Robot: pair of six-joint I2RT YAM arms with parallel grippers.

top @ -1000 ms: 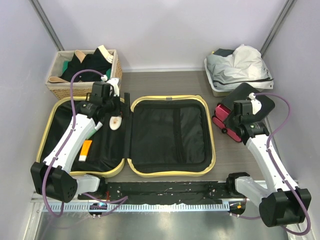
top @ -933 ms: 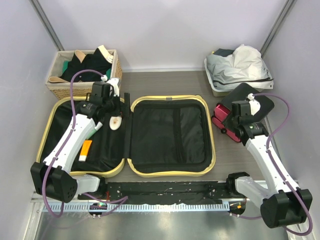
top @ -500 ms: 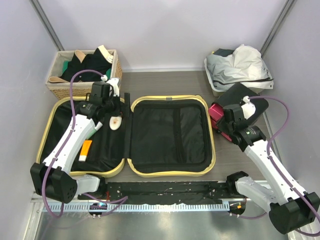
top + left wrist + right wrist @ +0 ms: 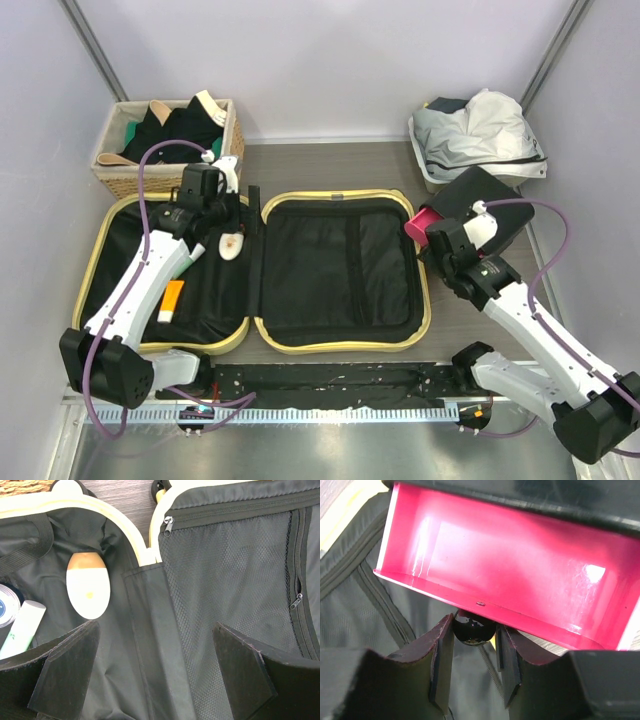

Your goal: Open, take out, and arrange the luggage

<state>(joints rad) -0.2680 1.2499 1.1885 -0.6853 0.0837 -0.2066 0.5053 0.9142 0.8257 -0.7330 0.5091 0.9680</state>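
Note:
The pale-yellow luggage (image 4: pixel 330 346) lies open and flat, both black-lined halves facing up; its mesh lining (image 4: pixel 235 570) fills the right part of the left wrist view. My left gripper (image 4: pixel 212 198) (image 4: pixel 155 630) hangs open over the hinge fold with nothing between its fingers. A white oval object (image 4: pixel 231 243) (image 4: pixel 88 582), an orange tube (image 4: pixel 171 300) and a pale green tube (image 4: pixel 22 627) lie in the left half. My right gripper (image 4: pixel 432 238) (image 4: pixel 475 625) is shut on the black round knob (image 4: pixel 470 634) of a pink-red drawer (image 4: pixel 420 221) (image 4: pixel 510 560) at the luggage's right rim.
The drawer sticks out of a black box (image 4: pixel 492 205) right of the luggage. A wicker basket (image 4: pixel 120 172) of dark clothes stands at the back left. A white tray (image 4: pixel 430 170) holding grey fabric (image 4: pixel 478 130) sits at the back right.
My right arm has swung left, drawing the red drawer out of the black box toward the luggage's right edge. The left arm has stayed still.

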